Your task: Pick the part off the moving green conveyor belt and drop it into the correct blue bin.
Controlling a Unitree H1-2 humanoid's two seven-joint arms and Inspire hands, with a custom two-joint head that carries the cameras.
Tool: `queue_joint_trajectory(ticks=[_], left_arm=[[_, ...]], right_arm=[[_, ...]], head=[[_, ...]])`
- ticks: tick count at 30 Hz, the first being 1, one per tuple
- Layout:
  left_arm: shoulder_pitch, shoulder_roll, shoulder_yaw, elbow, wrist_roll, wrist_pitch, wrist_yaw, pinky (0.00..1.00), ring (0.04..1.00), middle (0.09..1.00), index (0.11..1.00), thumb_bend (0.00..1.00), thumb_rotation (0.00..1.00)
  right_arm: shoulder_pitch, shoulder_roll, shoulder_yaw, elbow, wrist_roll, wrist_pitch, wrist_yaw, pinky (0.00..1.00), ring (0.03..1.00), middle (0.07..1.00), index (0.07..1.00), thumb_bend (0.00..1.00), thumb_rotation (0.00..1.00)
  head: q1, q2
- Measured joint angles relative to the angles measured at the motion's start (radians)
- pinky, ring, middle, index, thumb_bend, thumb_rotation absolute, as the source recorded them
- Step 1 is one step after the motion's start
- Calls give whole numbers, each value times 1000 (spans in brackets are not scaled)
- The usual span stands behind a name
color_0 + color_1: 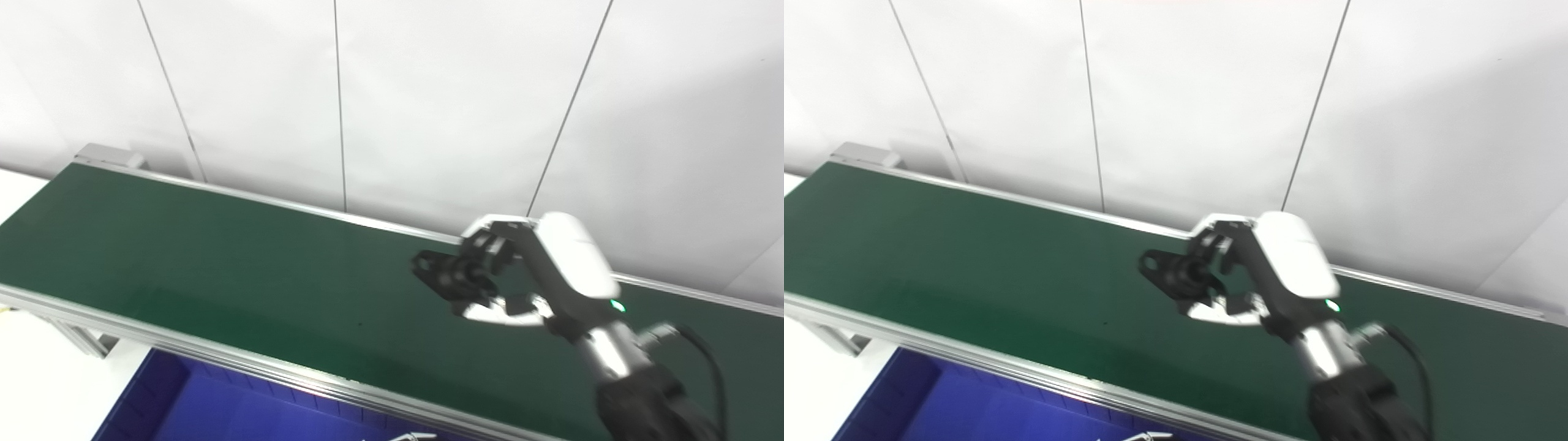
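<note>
The right hand (520, 269) was out over the green conveyor belt (214, 257), its arm coming in from the near right corner, white shell on top and a small green light glowing at the wrist. And it had the part (450, 275)! A black piece with a ring-shaped lug at its left end, gripped between the curled fingers (484, 242) above and the thumb below. The fingers were wrapped around its right end, the lug poking out to the left. Whether the part was clear of the belt or just skimming it, the views did not settle; it sat over the belt's middle, closer to the far rail than the near one.

The belt ran from far left to near right, framed by silver rails, with a white panelled wall (429, 92) behind it. Down at the near edge, below the near rail, sat the blue bin (184, 404), well apart from the hand. A pale sliver of the left hand showed at the bottom edge over the bin. The rest of that hand was out of sight.
</note>
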Motion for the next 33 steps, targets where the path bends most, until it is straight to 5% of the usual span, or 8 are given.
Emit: queue_joint_trajectory(ticks=[6, 9, 13, 18, 21, 30, 33], left_arm=[[32, 2, 22, -46, -4, 0, -37, 704, 788, 799, 779, 759, 835], [56, 4, 47, -82, -10, 1, -64, 749, 820, 819, 800, 773, 829], [81, 13, 92, -121, -55, 1, -140, 814, 855, 844, 836, 728, 851], [113, 15, 156, -167, -113, 2, -233, 896, 882, 868, 877, 695, 918], [130, 22, 182, -200, -138, 2, -275, 937, 908, 888, 902, 693, 959], [155, 39, 230, -245, -201, 2, -342, 911, 895, 875, 889, 685, 932], [155, 38, 246, -245, -202, 2, -352, 896, 886, 867, 880, 694, 925]], right_arm=[[120, -81, -41, -51, 58, -1, 4, 319, 348, 424, 531, 517, 3], [185, -110, -61, -93, 75, -4, -4, 399, 387, 428, 534, 517, 4], [280, -124, -92, -165, 89, -6, -20, 410, 388, 425, 532, 518, 4], [376, -127, -115, -236, 82, -6, -32, 443, 421, 444, 531, 518, 4], [419, -126, -117, -277, 61, 5, -13, 463, 464, 467, 514, 521, 3], [523, -107, -121, -298, -46, 19, 37, 353, 351, 410, 521, 519, 1], [543, -106, -125, -289, -72, 21, 45, 336, 319, 457, 493, 525, 0]], head=[[-94, 49], [-134, 66], [-255, 132], [-318, 198], [-341, 230], [-356, 288], [-350, 295]])
